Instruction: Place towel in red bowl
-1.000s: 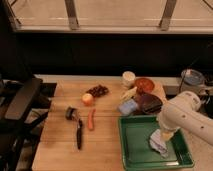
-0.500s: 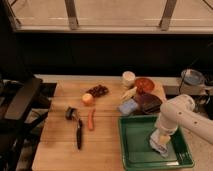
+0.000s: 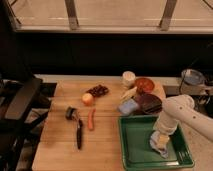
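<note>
Lowering over the past second, the end effector (image 3: 161,138) now sits down on the towel (image 3: 163,151) inside the green tray (image 3: 131,150), closer to the cloth than in the earlier frames. Whether it has a grip on the fabric cannot be told. The towel, a soft crumpled heap of pale blue and white, has not left its spot near the tray's right side and is well apart from the red bowl (image 3: 145,84). The smooth white arm (image 3: 184,113) bends in from the right edge. The tray is a shallow rectangle with a raised rim, resting on the front right corner of the pale wooden worktop (image 3: 55,145). Behind it lie a flat blue sponge (image 3: 128,106) and a dark brown rounded dish (image 3: 149,103), with the glossy, round red bowl beyond them beside a white cylindrical cup (image 3: 129,77). Farther left are a slim orange carrot (image 3: 91,119), a small round fruit (image 3: 88,99) and a long black-handled tool (image 3: 76,127), all unmoved.
</note>
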